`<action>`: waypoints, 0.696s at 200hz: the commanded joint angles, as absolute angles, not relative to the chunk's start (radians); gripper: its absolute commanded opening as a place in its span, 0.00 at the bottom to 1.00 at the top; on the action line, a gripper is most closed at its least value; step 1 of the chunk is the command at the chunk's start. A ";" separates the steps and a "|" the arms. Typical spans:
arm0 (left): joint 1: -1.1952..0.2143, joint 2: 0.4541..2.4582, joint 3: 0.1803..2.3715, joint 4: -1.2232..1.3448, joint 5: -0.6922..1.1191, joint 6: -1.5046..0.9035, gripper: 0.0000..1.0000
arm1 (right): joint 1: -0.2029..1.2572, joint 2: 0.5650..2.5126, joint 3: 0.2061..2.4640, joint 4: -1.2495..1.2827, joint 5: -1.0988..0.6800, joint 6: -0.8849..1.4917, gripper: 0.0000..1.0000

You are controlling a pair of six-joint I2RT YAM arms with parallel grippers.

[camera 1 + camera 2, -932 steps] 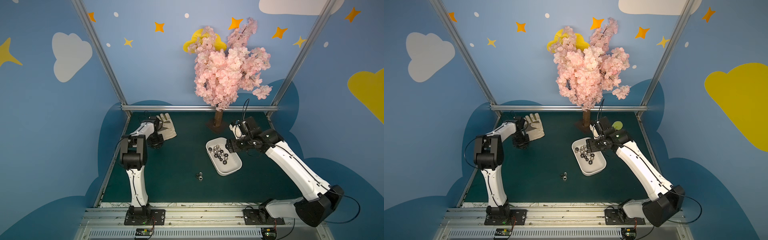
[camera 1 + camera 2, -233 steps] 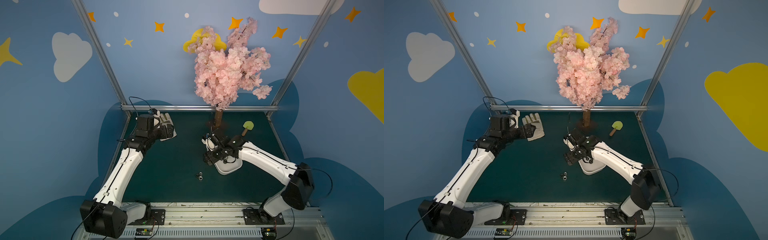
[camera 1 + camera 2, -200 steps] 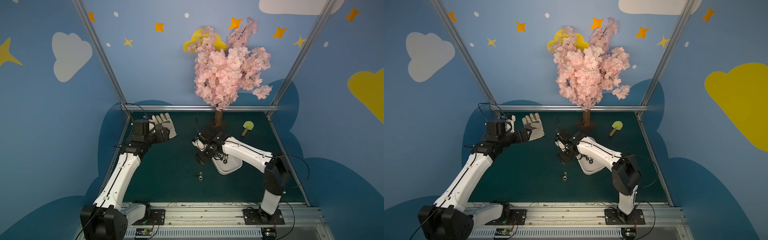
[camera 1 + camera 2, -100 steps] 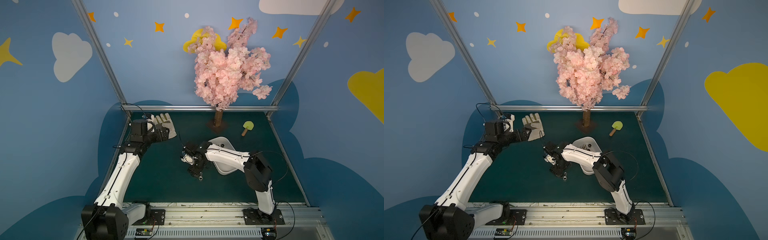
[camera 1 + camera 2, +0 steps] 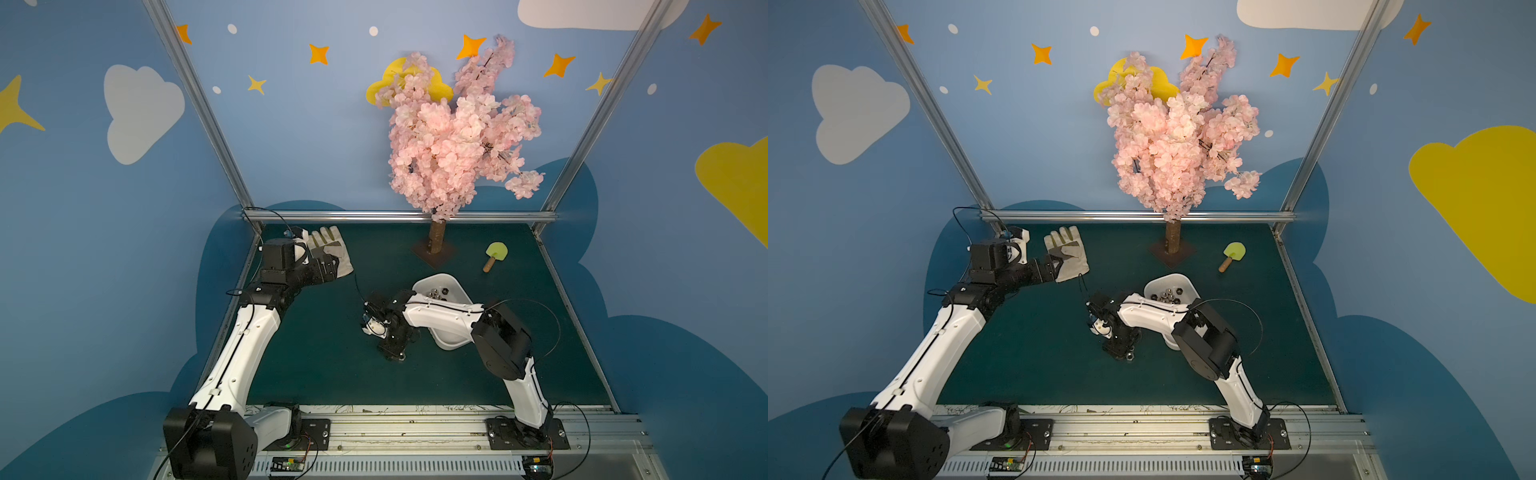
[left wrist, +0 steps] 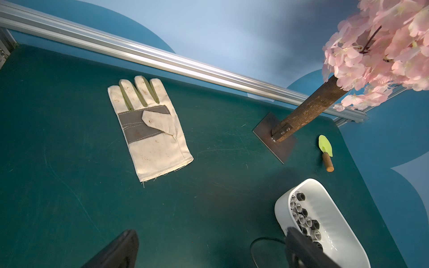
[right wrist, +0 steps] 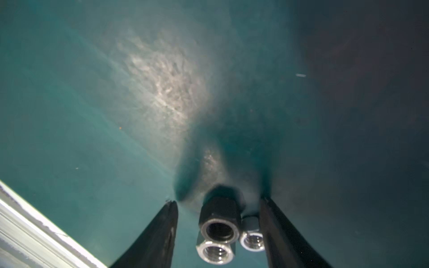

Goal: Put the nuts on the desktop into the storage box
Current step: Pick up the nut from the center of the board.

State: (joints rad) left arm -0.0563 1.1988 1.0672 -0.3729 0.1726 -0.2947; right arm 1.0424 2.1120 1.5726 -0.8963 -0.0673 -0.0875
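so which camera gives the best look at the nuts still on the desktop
The right wrist view: three loose nuts sit close-up between the jaws of the right gripper. In both top views that gripper hides nearly all of them; the left wrist view misses them.

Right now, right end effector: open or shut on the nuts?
Open. The right end effector has its fingers straddling three nuts on the desktop, gap visible beside them.
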 commanded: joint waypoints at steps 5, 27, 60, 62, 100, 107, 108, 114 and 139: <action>-0.051 1.198 1.062 -0.367 0.190 -0.305 1.00 | 1.055 2.125 1.546 -0.893 -0.063 -0.092 0.55; -0.052 1.192 1.058 -0.370 0.183 -0.303 1.00 | 1.064 2.125 1.534 -0.884 -0.049 -0.087 0.39; -0.051 1.187 1.055 -0.372 0.178 -0.301 1.00 | 1.070 2.128 1.543 -0.889 -0.034 -0.083 0.27; -0.052 1.186 1.055 -0.372 0.178 -0.301 1.00 | 1.070 2.126 1.545 -0.888 -0.033 -0.081 0.26; -0.052 1.191 1.054 -0.370 0.179 -0.300 1.00 | 1.068 2.101 1.614 -0.898 -0.017 -0.062 0.15; -0.051 1.194 1.056 -0.374 0.179 -0.299 1.00 | 1.065 2.099 1.659 -0.924 -0.009 -0.058 0.15; -0.052 1.195 1.057 -0.375 0.179 -0.298 1.00 | 1.064 2.099 1.665 -0.928 -0.009 -0.057 0.14; -0.052 1.199 1.064 -0.384 0.174 -0.299 1.00 | 1.058 2.097 1.714 -0.958 -0.009 -0.051 0.14; -0.052 1.214 1.092 -0.412 0.197 -0.288 1.00 | 1.015 2.056 1.885 -1.043 0.011 -0.020 0.13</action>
State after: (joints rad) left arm -0.0555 1.1995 1.0676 -0.3801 0.1772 -0.2989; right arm 1.0500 2.1170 1.7401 -0.9699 -0.0078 -0.0593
